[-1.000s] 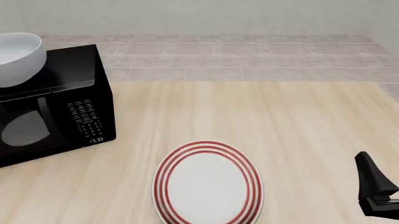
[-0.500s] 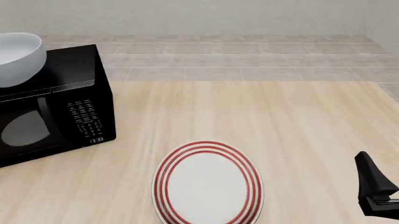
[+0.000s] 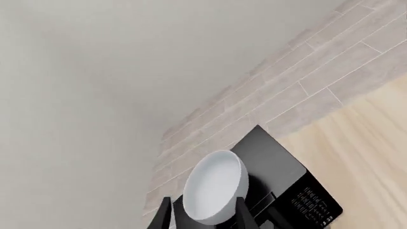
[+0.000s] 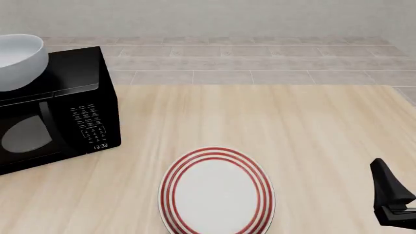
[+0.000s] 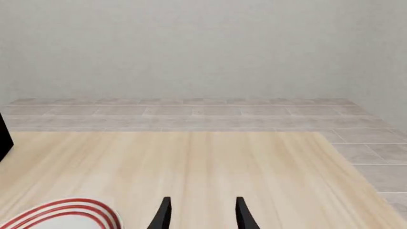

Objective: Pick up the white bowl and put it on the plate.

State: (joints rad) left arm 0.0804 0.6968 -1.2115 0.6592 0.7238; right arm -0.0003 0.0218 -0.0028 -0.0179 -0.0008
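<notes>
The white bowl stands on top of a black microwave at the far left of the table. In the left wrist view the bowl lies just ahead of my left gripper, whose two fingers stand apart on either side of its near edge; I cannot tell whether they touch it. The left gripper is out of the front view. The red-ringed plate lies flat at the front middle. My right gripper is low at the front right, open and empty, with the plate's rim off to one side.
The microwave fills the table's left side, door shut, keypad facing front. Light wooden tabletop stretches between the microwave, the plate and the right edge. Grey tiled floor and a pale wall lie beyond the far edge.
</notes>
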